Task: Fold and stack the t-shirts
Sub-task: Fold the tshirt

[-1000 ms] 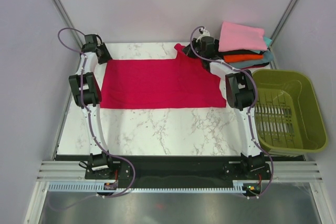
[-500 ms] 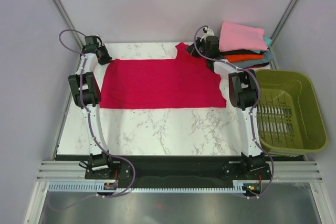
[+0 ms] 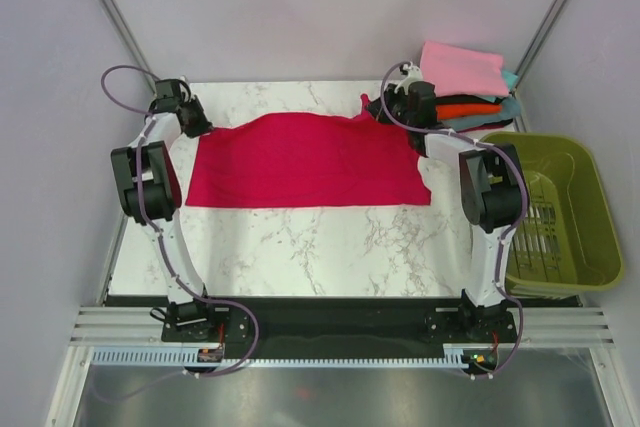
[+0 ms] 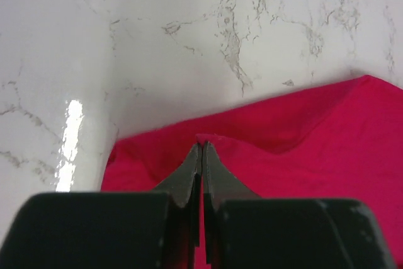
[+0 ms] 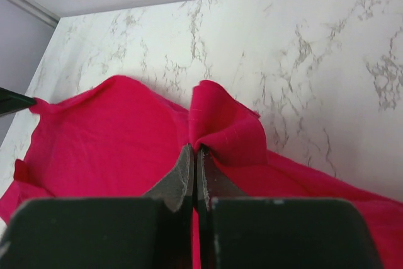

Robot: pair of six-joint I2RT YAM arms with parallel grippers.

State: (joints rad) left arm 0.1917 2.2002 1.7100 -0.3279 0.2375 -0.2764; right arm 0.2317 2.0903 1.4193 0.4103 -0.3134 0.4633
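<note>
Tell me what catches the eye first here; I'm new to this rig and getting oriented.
A crimson-red t-shirt lies spread across the far half of the marble table, its far edge pinched by the shut left tool and right tool. At far right, a folded stack topped in pink sits behind an olive-green basket.

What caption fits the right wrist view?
Right gripper shut on a raised fold of the crimson t-shirt on the marble table.

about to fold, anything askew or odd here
The pink shirt sits skewed atop the stack. The red shirt is rumpled along its far edge where the left claw and right claw pinch it.
</note>
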